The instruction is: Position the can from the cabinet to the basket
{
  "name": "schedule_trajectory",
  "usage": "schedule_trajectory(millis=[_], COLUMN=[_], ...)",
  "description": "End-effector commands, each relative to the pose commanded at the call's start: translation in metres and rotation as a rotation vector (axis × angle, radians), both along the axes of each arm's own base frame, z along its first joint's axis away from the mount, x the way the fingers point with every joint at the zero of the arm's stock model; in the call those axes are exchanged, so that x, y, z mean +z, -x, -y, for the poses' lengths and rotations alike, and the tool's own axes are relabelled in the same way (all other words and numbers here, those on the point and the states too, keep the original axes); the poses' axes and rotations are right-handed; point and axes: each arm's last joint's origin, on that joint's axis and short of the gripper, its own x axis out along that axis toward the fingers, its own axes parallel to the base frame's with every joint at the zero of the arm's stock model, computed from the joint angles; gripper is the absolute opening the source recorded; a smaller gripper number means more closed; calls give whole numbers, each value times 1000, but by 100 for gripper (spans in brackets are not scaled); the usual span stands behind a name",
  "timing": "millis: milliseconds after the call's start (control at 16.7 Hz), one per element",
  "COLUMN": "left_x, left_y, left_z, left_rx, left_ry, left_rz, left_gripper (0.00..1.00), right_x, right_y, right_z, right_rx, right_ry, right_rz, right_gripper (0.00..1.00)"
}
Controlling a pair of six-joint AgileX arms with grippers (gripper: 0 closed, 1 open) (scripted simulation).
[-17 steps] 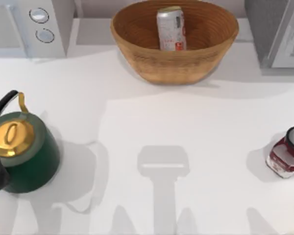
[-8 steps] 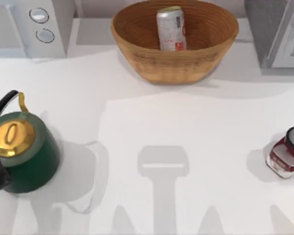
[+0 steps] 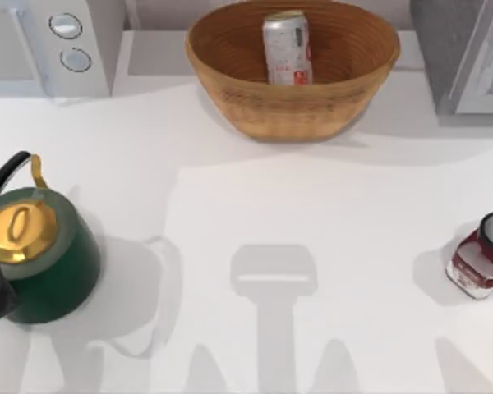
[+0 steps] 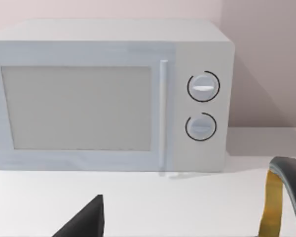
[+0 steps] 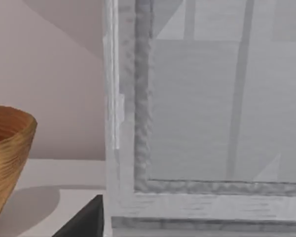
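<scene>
STEP: can (image 3: pixel 286 48) is standing inside basket (image 3: pixel 292 66), far centre; placement appearing complete | JAWS: both arms' state cannot be told | NEXT: confirming only; cabinet (image 3: pixel 460 49) far right.

White table (image 3: pixel 255 205) seen from above. At the back, from left to right: a white microwave (image 3: pixel 49 45) with two round knobs, a woven basket (image 3: pixel 292 103), and a grey cabinet (image 3: pixel 464 53). Near the left edge stands a green kettle (image 3: pixel 45 254) with a gold lid; near the right edge, a dark red jar (image 3: pixel 479 264).
</scene>
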Motion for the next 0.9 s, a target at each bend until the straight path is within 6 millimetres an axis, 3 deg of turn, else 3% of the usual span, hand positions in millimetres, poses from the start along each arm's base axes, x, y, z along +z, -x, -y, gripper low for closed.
schedule_trajectory(millis=[180, 420, 660, 900], left_x=[0, 0, 0, 0], left_y=[0, 0, 0, 0], left_z=[0, 0, 0, 0], left_rx=[0, 0, 0, 0], left_ry=[0, 0, 0, 0], left_rz=[0, 0, 0, 0], left_gripper=[100, 100, 100, 100], right_x=[20, 31, 19, -7], right_y=[-16, -41, -54, -48], right_z=[19, 60, 114, 162], right_rx=[3, 18, 31, 13], right_ry=[23, 52, 60, 36], right_rz=[27, 36, 17, -16], right_gripper=[100, 100, 100, 100])
